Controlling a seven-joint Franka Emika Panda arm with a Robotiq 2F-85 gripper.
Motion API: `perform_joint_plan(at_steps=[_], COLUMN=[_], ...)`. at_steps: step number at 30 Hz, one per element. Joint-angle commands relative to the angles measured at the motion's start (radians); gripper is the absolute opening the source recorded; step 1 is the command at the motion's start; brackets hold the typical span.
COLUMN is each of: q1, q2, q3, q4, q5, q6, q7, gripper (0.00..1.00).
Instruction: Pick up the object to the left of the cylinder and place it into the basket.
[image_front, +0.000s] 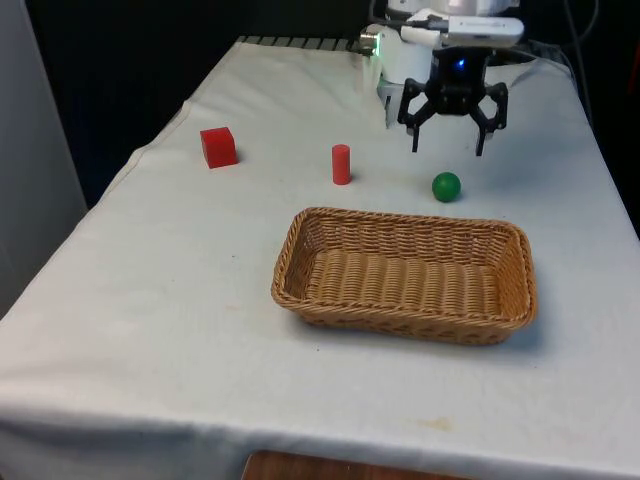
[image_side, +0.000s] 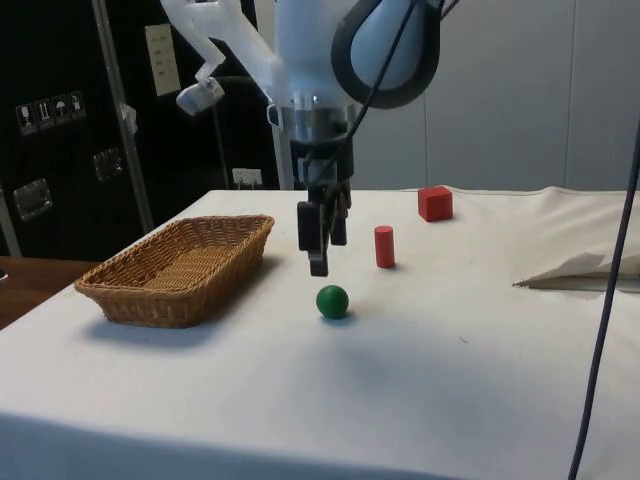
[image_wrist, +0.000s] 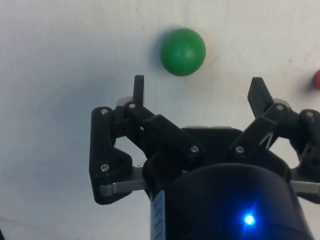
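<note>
1. Red cube (image_front: 218, 147) far toward the front view's left, on the surface (image_front: 150, 300), well apart from everything else. Left of the cylinder in that view, but not the pick target; untouched.
2. Red cylinder (image_front: 341, 164) upright, mid-row between cube and ball.
3. Wicker basket (image_front: 405, 275) nearer the camera than the row, nothing inside.
4. Green ball (image_front: 446, 186) toward the front view's right, resting on the surface.
5. Hand (image_front: 448, 128) above the surface, just behind the ball, fingers spread wide, holding nothing.
6. Likely step: descent onto ball. Suggest: keep height to clear the ball, centre over it, align fingers either side of it, descend straight, close only once the tips straddle it.
7. Risk: knocking the ball, the nearest object.
</note>
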Motion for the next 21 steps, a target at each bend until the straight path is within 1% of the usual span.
perform_joint_plan(at_steps=[1,2,6,9,10,11,15,18,19,20,21], q1=[-0.001,-0.009,-0.011,-0.014,-0.003,-0.015,-0.02,-0.024,-0.008,-0.025,-0.027], q2=[0.005,0.0,0.028,0.045,0.051,0.049,0.079,0.094,0.103,0.101,0.112], q3=[0.001,0.017,0.02,0.024,0.005,0.025,0.033,0.038,0.014,0.039,0.042], q4=[-0.001,-0.01,-0.009,-0.008,-0.002,-0.008,-0.006,-0.004,-0.001,-0.003,0.001], q5=[0.012,0.049,0.091,0.11,0.078,0.115,0.141,0.149,0.117,0.152,0.157], q6=[0.007,0.024,0.046,0.058,0.046,0.06,0.08,0.091,0.084,0.095,0.101], q7=[-0.01,-0.036,-0.07,-0.085,-0.062,-0.089,-0.107,-0.112,-0.088,-0.113,-0.115], gripper=[1.0,1.0,1.0,1.0,1.0,1.0,1.0,1.0,1.0,1.0,1.0])
